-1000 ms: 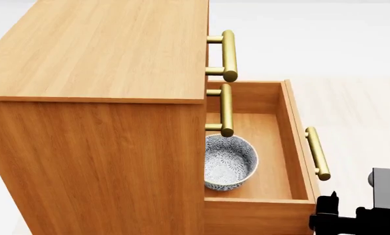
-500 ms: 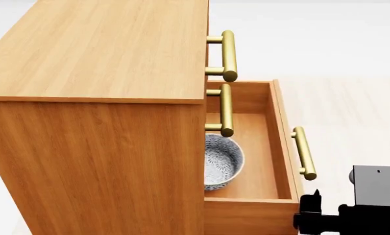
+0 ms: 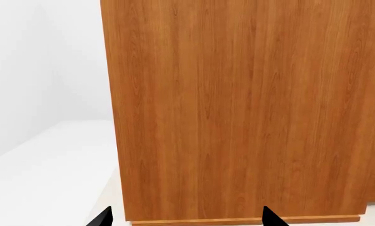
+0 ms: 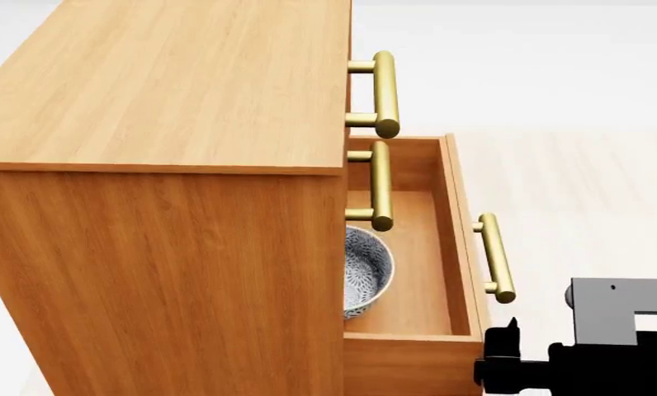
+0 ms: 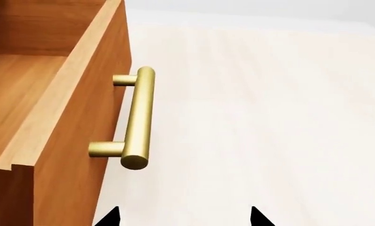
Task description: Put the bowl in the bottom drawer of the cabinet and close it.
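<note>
Lying in the bottom drawer (image 4: 423,272), the bowl (image 4: 364,271) sits apart from the spread right claw (image 5: 184,217).

Pale wood-grain floor (image 4: 593,181) extends past the furniture's front. White plain floor (image 3: 43,160) along its side. Blank white wall (image 3: 43,56) behind.

Head view looks down over the cabinet (image 4: 163,165); right wrist closely shares its bottom drawer (image 5: 55,117).
</note>
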Motion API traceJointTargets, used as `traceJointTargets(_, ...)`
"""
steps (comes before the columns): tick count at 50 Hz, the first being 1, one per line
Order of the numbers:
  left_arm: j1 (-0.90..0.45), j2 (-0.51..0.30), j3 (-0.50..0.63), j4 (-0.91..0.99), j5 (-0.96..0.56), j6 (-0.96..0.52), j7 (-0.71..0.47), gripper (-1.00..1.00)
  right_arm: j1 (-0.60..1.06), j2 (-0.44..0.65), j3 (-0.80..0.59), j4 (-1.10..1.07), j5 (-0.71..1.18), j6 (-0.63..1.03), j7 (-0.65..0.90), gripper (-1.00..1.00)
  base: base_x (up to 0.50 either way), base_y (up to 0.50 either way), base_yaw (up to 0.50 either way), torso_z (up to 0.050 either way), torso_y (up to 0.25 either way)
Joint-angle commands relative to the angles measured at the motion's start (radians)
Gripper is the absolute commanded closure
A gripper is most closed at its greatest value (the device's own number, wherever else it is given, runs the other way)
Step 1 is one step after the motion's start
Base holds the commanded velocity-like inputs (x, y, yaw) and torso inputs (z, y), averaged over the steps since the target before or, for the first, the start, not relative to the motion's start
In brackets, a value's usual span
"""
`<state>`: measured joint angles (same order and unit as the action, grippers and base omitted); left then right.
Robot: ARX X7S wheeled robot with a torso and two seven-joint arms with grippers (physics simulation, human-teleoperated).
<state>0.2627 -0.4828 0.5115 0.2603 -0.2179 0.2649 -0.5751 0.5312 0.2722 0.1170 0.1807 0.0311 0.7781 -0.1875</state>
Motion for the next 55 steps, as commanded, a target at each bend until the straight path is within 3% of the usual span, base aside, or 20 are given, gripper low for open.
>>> traceJointTargets(1,-0.001,0.000,0.003,-0.001,0.002,0.001,-0.002,-1.00,-0.001,-0.021,-0.003,0.003,0.012,0.001,0.006,-1.00,0.00,0.00,0.00,0.000,0.000)
traceJointTargets(55,-0.002,-0.008,0.008,0.004,-0.006,0.004,-0.006,-1.00,0.006,-0.073,-0.077,-0.049,0.022,0.038,0.037,-1.00,0.00,0.00,0.00,0.000,0.000)
